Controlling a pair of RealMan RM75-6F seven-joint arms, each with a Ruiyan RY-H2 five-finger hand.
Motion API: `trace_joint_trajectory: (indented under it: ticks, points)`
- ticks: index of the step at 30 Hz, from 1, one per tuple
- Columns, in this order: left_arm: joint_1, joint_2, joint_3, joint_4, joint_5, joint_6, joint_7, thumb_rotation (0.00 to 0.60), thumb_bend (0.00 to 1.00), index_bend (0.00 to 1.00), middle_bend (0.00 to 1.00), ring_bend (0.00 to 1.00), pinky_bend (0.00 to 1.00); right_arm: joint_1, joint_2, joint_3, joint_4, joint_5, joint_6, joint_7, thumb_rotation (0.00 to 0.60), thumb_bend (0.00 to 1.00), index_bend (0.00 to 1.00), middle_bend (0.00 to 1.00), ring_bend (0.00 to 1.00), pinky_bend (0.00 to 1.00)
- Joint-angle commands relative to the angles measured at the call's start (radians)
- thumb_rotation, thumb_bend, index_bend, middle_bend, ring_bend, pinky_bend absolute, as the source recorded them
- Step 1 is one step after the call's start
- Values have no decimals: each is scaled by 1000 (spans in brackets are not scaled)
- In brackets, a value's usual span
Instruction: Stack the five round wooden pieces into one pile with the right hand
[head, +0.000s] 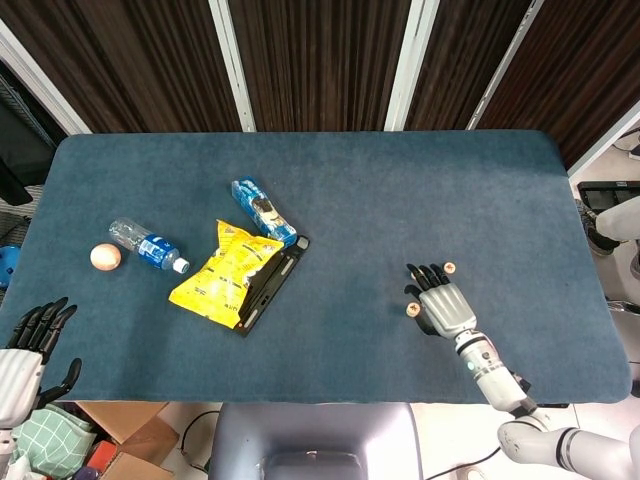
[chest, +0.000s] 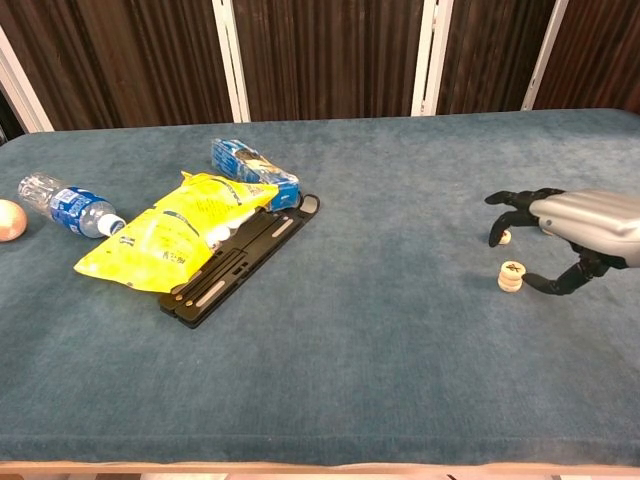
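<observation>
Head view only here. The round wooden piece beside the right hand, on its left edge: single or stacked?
Observer: Stacked. The chest view shows the pile three pieces high, with the top one sitting squarely on the lower ones.
Operator: Is the hand holding it?
Observer: No. The right hand is down at the table with its fingers spread, and the pile stands free between thumb and fingers.
Operator: Any loose piece close by?
Observer: Yes, one single piece lies flat on the table just beyond the pile, partly hidden behind a fingertip.
</observation>
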Motion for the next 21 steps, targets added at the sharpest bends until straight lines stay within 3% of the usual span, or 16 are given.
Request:
trace_joint_trajectory:
  ticks: [1, 6, 10, 21]
  points:
    - [1, 2, 1, -1, 1, 2, -3, 600, 485, 0, 0, 16, 92, -14, 20, 12, -4, 1, 29, 26, 600, 548, 389, 0, 0, 0]
    - [-1, 1, 1, 0, 1, -2, -2, 600, 484, 0, 0, 15, 92, -10, 35, 70, 36, 68, 17, 80, 600, 527, 392, 0, 0, 0]
    - [-6, -4, -3, 0, -6, -13, 9, 600, 484, 0, 0, 15, 92, 31, 2, 125, 109, 141, -37, 80, 600, 432, 416, 0, 0, 0]
    - [-9, -5, -8, -2, -25, -25, 19, 600, 483, 0, 0, 16, 92, 122, -99, 149, 249, 220, -151, 7, 600, 345, 488, 0, 0, 0]
